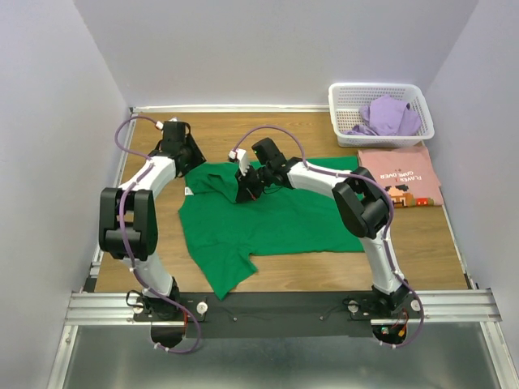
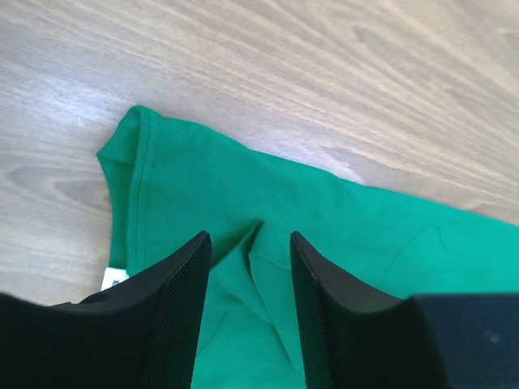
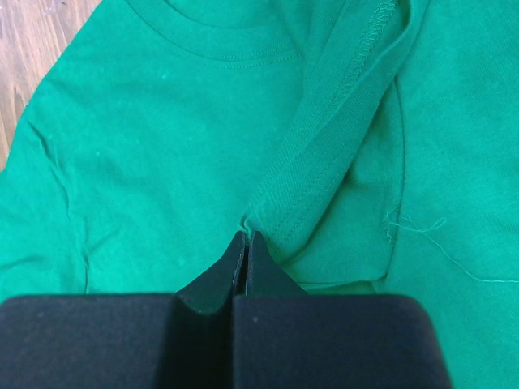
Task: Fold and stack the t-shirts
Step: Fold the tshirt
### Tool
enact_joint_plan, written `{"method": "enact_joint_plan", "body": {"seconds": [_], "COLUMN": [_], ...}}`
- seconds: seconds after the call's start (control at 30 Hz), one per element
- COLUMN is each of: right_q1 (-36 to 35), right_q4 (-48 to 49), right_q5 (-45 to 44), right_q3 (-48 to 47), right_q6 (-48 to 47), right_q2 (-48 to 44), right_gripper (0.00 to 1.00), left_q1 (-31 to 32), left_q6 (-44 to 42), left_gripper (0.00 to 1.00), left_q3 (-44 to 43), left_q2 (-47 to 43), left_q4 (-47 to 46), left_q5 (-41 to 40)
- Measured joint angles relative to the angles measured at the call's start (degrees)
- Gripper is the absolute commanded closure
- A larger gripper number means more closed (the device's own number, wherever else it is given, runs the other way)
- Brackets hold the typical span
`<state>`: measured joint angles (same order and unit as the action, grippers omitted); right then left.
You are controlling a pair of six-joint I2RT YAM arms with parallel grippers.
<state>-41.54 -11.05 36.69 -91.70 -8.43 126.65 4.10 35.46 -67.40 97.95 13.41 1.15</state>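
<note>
The bright green t-shirt (image 1: 280,220) lies spread across the middle of the table, its upper left part bunched. My left gripper (image 1: 190,168) is low over that corner. In the left wrist view its jaws (image 2: 250,239) stand apart, with a raised crease of the green t-shirt (image 2: 340,215) between them. My right gripper (image 1: 246,185) sits near the collar. It (image 3: 246,237) is shut, and a hemmed fold of the green t-shirt (image 3: 162,138) comes out at its tips. The pink t-shirt (image 1: 397,173) lies folded at the right. The purple t-shirt (image 1: 389,116) is crumpled in the basket.
A white lattice basket (image 1: 377,86) stands at the back right corner. Bare wooden tabletop (image 1: 308,134) shows behind the green shirt and along its front. Grey walls close in the left, back and right sides.
</note>
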Motion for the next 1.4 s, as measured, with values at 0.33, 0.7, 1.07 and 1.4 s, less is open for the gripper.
{"method": "enact_joint_plan", "body": {"seconds": [0.33,0.7,1.07,1.4], "right_q1": [0.00,0.00,0.00,0.00], "right_q4": [0.00,0.02,0.00,0.02], "right_q5": [0.00,0.02,0.02,0.04], "right_q3": [0.00,-0.02,-0.02,-0.02], "right_q6": [-0.15,-0.13,-0.11,-0.11], "right_q2": [0.00,0.00,0.02,0.00], "right_gripper": [0.99,0.99,0.99,0.98], "left_q1": [1.92,2.60,3.02,3.69], "left_q6": [-0.44,-0.50,-0.61,-1.42], "left_gripper": [0.53,0.54,0.66,0.54], "left_q3": [-1.53,-2.36,-2.36,-2.36], "left_q2": [5.79,9.18,9.53,9.46], "left_q4": [1.33,1.36,1.49,1.55], "left_q5": [1.51,1.55,2.14,1.66]}}
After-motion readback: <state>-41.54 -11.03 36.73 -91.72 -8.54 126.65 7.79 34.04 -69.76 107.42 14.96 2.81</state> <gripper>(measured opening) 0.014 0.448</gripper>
